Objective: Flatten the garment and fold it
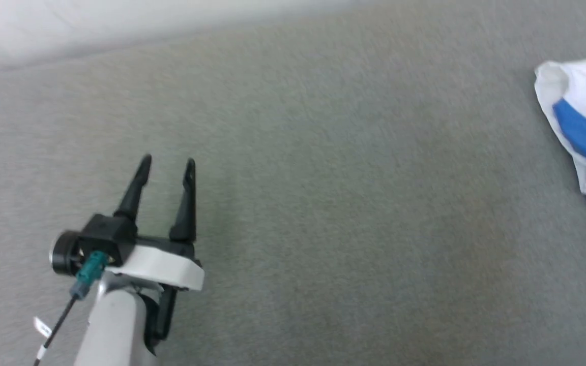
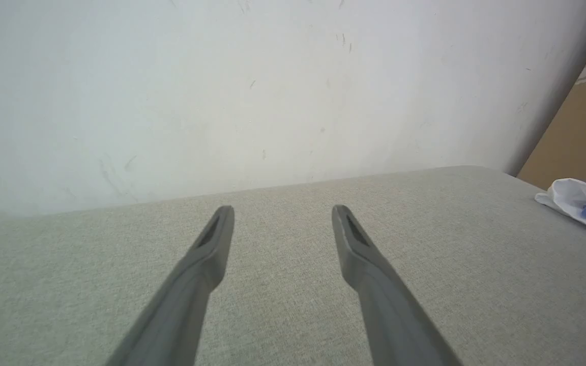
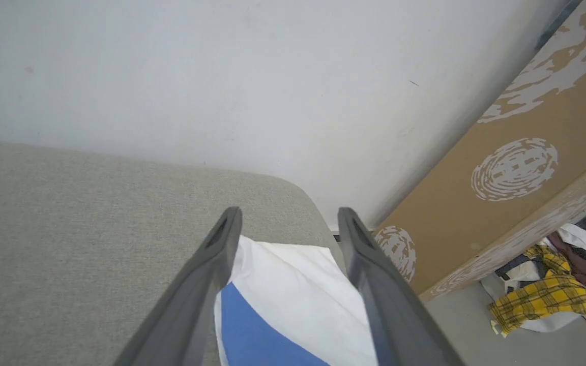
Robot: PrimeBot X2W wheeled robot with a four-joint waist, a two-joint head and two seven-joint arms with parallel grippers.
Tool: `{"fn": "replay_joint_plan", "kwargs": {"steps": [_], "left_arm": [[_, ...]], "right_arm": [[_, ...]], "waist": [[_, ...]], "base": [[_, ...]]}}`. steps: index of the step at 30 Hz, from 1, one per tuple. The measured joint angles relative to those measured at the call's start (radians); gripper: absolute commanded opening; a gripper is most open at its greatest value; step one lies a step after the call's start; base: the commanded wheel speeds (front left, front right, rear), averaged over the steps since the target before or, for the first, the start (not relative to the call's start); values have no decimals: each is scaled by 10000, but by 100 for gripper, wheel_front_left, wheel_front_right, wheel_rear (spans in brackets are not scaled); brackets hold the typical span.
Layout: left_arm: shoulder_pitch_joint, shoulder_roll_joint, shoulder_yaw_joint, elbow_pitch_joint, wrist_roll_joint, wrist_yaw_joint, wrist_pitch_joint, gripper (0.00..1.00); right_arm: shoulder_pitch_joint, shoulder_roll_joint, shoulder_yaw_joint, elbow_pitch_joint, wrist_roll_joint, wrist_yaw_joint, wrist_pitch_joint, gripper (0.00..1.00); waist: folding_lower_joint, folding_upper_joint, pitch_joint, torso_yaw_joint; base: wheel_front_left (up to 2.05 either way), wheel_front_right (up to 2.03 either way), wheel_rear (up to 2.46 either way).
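Note:
The garment [image 1: 580, 101], white with blue parts, lies bunched at the far right of the grey padded surface [image 1: 323, 178], cut off by the head view's edge. My left gripper [image 1: 168, 162] hovers open at the lower left, far from it, with nothing between its fingers. Its wrist view has the open left gripper [image 2: 283, 211] over bare grey cloth and the garment [image 2: 573, 201] small at the right edge. In the right wrist view my right gripper [image 3: 288, 213] is open, its fingers spread just above the garment [image 3: 293, 295], which lies near the surface's rounded corner.
A white wall [image 2: 272, 91] runs behind the grey surface. Past the right corner leans a brown board [image 3: 517, 173] with white swirl marks. On the floor beside it lies a heap of other clothes [image 3: 547, 295], one piece yellow plaid.

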Motion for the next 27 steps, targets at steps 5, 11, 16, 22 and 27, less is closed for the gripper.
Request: {"fn": "replay_joint_plan", "kwargs": {"steps": [5, 11, 16, 22, 27], "left_arm": [[319, -282, -44, 199, -360, -2, -12, 100], [541, -456, -90, 359, -537, -6, -17, 100], [711, -552, -86, 570, -633, 13, -17, 100], [985, -608, -19, 706, -644, 215, -15, 100], [1274, -633, 38, 752, -600, 313, -17, 100]], "right_arm": [[1674, 721, -132, -2157, 1231, 0, 203, 100], [3681, 1737, -82, -4780, 1985, -2, 663, 100], [4911, 2522, 6, -6055, 2240, -2, 771, 100], [5969, 2980, 581, -6636, 2284, -2, 600, 100], [6487, 3072, 966, -6625, 2263, -2, 405, 100]], "waist": [[-1, 0, -688, 579], [1, 1, -1343, 1367], [1, 0, -1860, 1920], [1, 0, -2436, 2390], [1, 0, -2844, 2667]], "base": [[0, 0, 0], [0, 0, 0], [0, 0, 0], [0, 0, 0], [0, 0, 0]]}}
